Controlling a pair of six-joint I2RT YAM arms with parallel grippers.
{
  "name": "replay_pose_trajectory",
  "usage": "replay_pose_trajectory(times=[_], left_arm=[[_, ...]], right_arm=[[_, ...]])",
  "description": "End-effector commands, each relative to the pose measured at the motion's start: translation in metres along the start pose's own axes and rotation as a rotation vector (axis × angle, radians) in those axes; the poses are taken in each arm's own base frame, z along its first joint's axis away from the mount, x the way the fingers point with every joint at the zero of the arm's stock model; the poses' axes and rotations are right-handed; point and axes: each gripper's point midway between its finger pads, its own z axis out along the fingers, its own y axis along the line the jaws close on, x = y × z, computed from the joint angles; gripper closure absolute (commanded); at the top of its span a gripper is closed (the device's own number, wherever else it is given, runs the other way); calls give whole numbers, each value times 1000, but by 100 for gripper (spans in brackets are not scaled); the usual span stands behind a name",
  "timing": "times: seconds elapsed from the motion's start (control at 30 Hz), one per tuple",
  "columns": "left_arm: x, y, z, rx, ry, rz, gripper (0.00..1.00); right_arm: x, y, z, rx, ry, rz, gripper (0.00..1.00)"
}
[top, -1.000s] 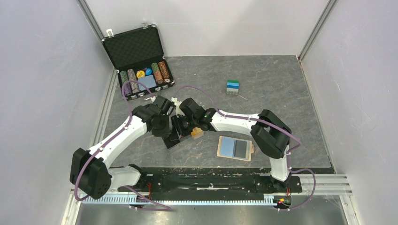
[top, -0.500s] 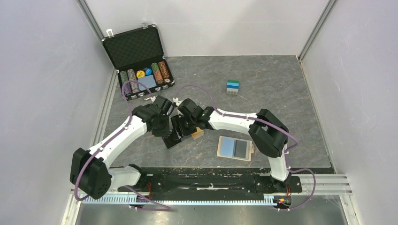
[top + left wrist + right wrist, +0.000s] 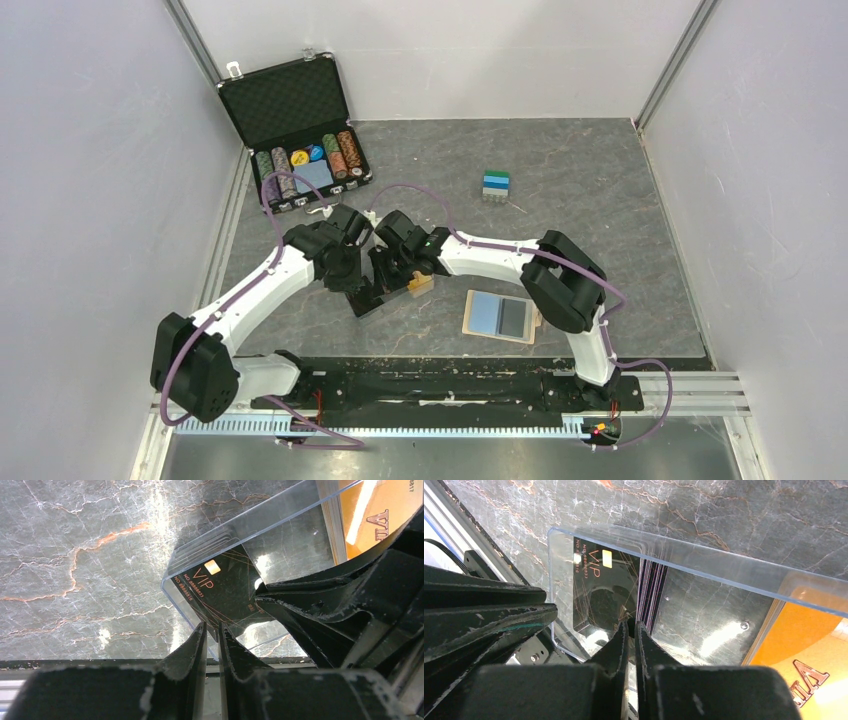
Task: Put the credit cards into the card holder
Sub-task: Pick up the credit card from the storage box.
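Note:
The tan card holder point(image 3: 472, 322) lies open near the front, with a blue card point(image 3: 487, 314) and a dark grey card point(image 3: 513, 318) in it. Both grippers meet at the clear box with black cards in it. My left gripper point(image 3: 362, 288) point(image 3: 212, 632) is shut at the edge of the clear box point(image 3: 260, 520). My right gripper point(image 3: 393, 272) point(image 3: 629, 626) is shut on the lower corner of a black VIP credit card point(image 3: 596, 587) point(image 3: 220, 587) in the box. A stack of more cards point(image 3: 650, 592) stands edge-on beside it.
A small stack of orange cards point(image 3: 421, 285) sits right of the grippers and shows in the wrist views point(image 3: 809, 635) point(image 3: 372, 515). An open black chip case point(image 3: 300, 140) stands at the back left. A small blue-green block point(image 3: 496, 185) lies at the back centre.
My right arm has shifted slightly left toward the box. The left arm and the wallet have not visibly moved.

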Motion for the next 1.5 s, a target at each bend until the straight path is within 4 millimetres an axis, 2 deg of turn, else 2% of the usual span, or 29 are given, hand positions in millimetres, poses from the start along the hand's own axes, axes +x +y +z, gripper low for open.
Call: replay_pose_trajectory(times=[0.0,0.4,0.47,0.57,0.67,0.83,1.0,1.13,1.27,1.47], left_arm=[[-3,-2,1,10,-10,21,80],[-5,-4,-6,31,-40,4,79],[-8,-8,-9,53,-58,-10,74],[-14,-13,-20,96,-98,-36,58],[-21,-18,-33,141,-137,-69,48],[-24,-28,-47,233,-168,-123,41],[-19,-38,-49,337,-173,-167,37],[-17,-47,-51,423,-173,-204,32],[-19,-57,-57,511,-183,-215,30],[-21,-82,-76,715,-228,-199,23]], right_arm=[[-10,2,-6,29,-33,-33,100],[-29,21,-38,2,-97,-42,100],[-32,25,-44,-6,-109,-40,100],[-32,27,-50,-11,-116,-39,100],[-30,27,-56,-16,-124,-29,100],[-25,25,-64,-27,-140,-7,100],[-20,20,-74,-26,-151,12,100],[-20,19,-96,-60,-203,46,100],[-16,15,-114,-79,-235,74,100],[-11,16,-145,-149,-284,113,100]])
